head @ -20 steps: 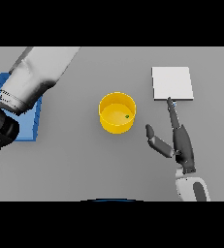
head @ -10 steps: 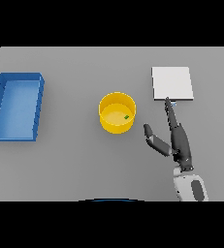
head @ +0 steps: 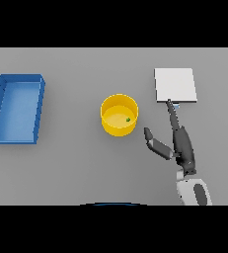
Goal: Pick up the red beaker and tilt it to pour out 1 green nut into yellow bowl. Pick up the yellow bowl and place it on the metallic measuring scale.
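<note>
On the counter (head: 76, 163) before us, the yellow bowl (head: 119, 115) stands near the middle with one green nut (head: 128, 119) lying inside it toward its right wall, so we judge the pouring done and the lift to be what is left. Our right robot hand (head: 177, 143) lies to the right of the bowl and apart from it, released and grasping nothing: its fingers (head: 172, 112) stretch straight ahead, their tips at the near edge of the scale (head: 175, 85), while the thumb (head: 155, 143) sticks out toward the bowl. Our left robot hand and the red beaker do not show.

What worries us most is the grip. The bowl is round and smooth-walled, and a pinch on one side of the rim could let it tip, rolling the nut out. Coming in from the side with the thumb leading, we might also shove the bowl across the counter rather than catch it. The scale is a small flat plate; set down off-centre, the bowl could hang over an edge or slide off.

Between bowl and scale nothing lies but our own hand, so the path looks short and free. A blue tray (head: 18, 108) sits well apart at the far left, out of the way.
</note>
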Robot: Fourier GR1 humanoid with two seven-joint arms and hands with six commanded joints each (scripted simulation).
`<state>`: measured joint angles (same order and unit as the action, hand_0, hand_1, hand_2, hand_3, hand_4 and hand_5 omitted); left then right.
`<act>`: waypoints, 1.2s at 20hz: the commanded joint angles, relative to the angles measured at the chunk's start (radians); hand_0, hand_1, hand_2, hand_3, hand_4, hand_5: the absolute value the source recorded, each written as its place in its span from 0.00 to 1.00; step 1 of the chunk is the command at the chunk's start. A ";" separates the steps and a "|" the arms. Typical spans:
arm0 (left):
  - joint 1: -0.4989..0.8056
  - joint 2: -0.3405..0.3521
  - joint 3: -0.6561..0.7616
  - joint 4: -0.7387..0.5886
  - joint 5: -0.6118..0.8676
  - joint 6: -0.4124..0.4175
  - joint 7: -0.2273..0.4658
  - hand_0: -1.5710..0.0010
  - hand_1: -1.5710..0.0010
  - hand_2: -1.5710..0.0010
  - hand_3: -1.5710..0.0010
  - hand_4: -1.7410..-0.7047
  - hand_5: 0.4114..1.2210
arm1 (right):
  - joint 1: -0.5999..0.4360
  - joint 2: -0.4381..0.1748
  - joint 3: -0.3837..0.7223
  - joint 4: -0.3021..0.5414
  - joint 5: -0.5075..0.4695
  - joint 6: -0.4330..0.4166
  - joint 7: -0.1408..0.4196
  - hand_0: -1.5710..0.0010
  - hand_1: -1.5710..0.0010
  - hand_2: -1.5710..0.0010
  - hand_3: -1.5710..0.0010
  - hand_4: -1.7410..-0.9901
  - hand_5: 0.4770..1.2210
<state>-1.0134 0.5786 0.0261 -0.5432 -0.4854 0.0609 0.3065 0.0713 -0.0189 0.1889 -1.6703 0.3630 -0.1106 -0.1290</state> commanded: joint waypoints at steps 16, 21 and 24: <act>0.509 -0.140 0.045 -0.577 0.136 0.122 0.219 0.00 0.00 0.00 0.01 0.00 0.84 | 0.015 -0.006 -0.006 0.006 -0.026 0.020 -0.029 1.00 1.00 1.00 1.00 0.97 0.23; 0.577 -0.111 0.016 -0.639 0.099 0.092 0.214 0.00 0.00 0.01 0.02 0.33 0.54 | 0.022 -0.002 0.001 -0.006 -0.015 0.014 -0.029 1.00 1.00 1.00 1.00 0.96 0.21; 0.600 -0.102 0.010 -0.688 0.117 0.051 0.231 0.11 0.23 0.23 0.28 0.65 0.42 | 0.032 -0.004 -0.002 -0.018 -0.024 0.017 -0.030 1.00 1.00 1.00 1.00 0.98 0.21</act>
<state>-0.4137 0.4766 0.0366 -1.2311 -0.3691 0.1124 0.5344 0.1031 -0.0232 0.1872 -1.6886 0.3389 -0.0933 -0.1624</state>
